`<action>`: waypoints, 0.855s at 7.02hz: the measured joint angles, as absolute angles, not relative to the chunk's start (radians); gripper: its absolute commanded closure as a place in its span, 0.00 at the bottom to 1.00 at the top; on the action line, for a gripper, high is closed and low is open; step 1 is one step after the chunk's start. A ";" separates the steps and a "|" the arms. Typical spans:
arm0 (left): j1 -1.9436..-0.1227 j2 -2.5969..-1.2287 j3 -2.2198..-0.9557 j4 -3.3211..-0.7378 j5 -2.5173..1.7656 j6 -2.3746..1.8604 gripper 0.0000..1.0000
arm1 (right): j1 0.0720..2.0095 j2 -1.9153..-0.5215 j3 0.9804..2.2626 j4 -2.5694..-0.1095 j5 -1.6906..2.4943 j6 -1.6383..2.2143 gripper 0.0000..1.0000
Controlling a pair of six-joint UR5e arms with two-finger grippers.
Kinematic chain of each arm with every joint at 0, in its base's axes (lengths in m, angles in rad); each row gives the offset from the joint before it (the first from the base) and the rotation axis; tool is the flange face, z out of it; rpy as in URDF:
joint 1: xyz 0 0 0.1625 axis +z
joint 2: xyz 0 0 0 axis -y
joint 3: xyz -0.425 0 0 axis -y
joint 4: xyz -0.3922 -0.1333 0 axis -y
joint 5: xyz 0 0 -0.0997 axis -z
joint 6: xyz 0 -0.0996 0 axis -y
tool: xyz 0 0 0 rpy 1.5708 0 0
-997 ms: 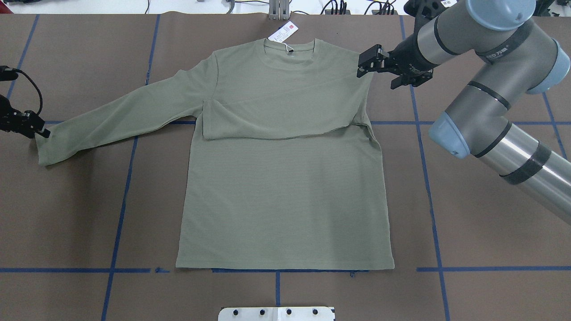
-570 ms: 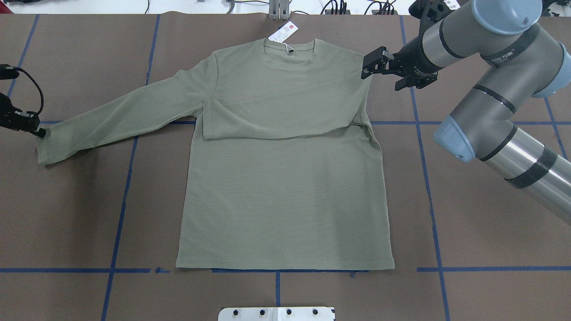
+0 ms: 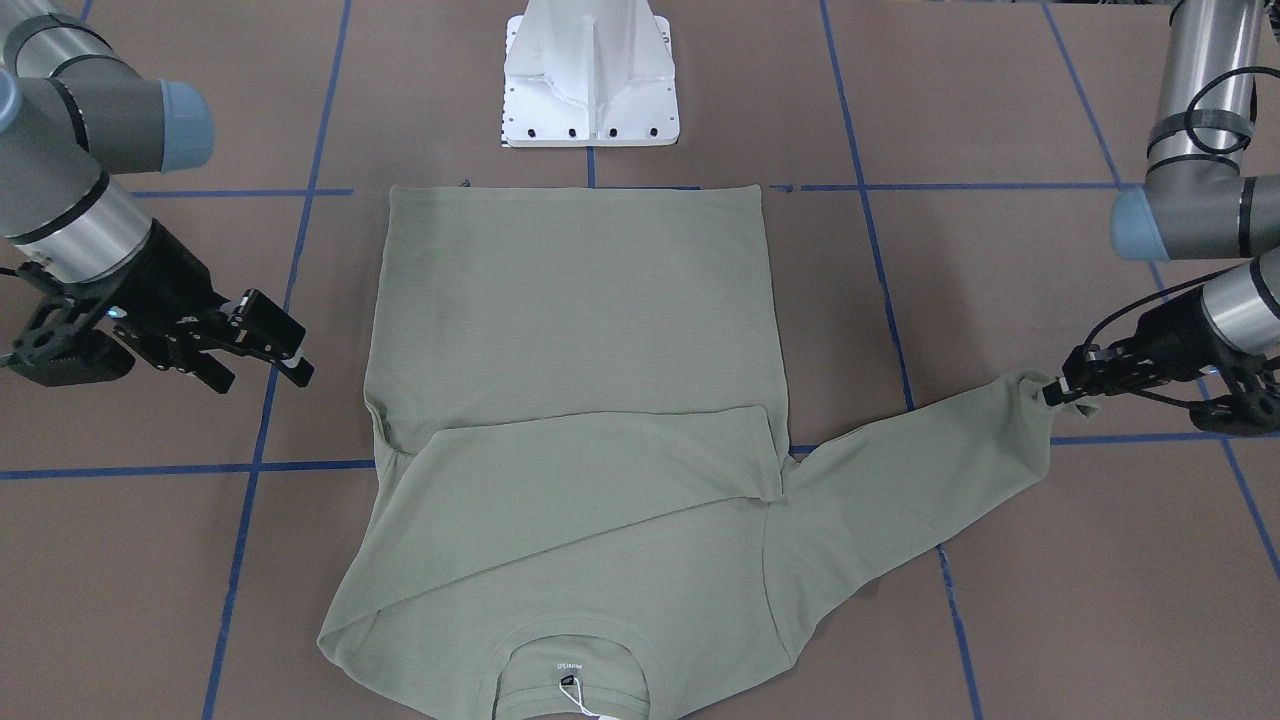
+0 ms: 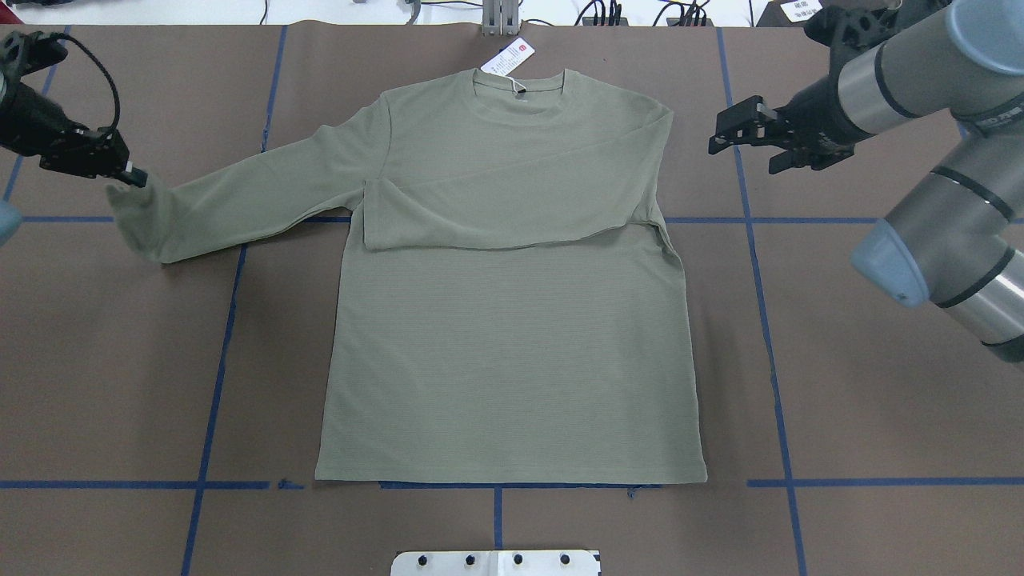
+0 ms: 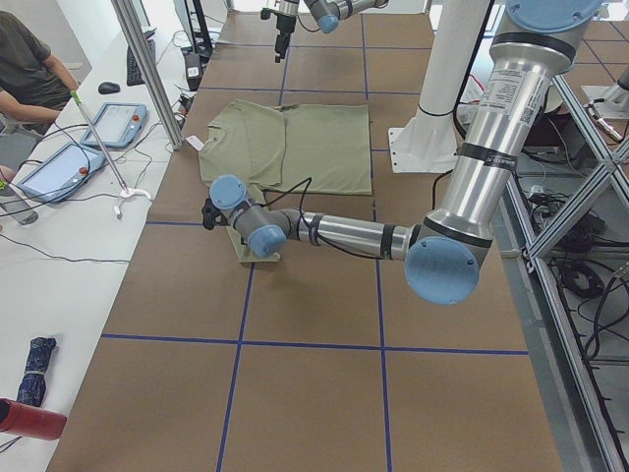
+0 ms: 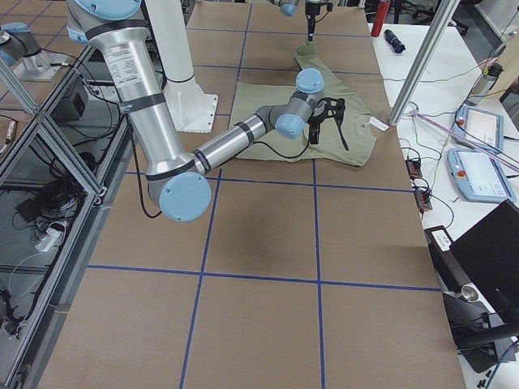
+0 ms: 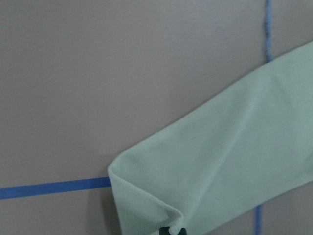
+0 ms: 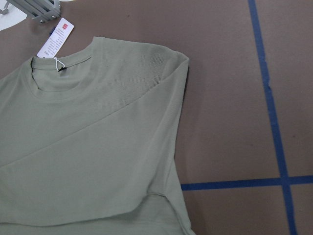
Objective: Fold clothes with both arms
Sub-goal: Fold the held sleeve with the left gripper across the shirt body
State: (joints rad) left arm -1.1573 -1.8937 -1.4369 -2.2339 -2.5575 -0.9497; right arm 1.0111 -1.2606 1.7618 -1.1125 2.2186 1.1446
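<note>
At nine o'clock our left gripper (image 4: 134, 178) barely nips the shirt cuff (image 4: 142, 218), which could slip; our right gripper (image 4: 742, 152) gapes empty.

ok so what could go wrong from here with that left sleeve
The left jaws pinch only a corner of the cuff; it could slip out mid-carry.
Nothing pins the shirt: the right jaws are open, off the cloth, so pulling may drag the body and disturb the folded right sleeve.

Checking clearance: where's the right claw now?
Overhead view, right side: right claw over bare table, just right of the shirt at its folded shoulder, not touching, at a blue tape line.
</note>
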 measured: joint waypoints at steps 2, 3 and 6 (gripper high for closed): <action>-1.016 -2.041 -1.555 -2.236 -2.470 -1.326 1.00 | 1.097 -1.359 1.789 -1.109 2.295 1.045 0.00; -0.933 -2.136 -1.566 -2.236 -2.381 -1.487 1.00 | 1.119 -1.397 1.807 -1.108 2.310 1.024 0.00; -0.777 -2.472 -1.375 -2.235 -2.118 -1.797 1.00 | 1.135 -1.490 1.867 -1.075 2.315 1.015 0.00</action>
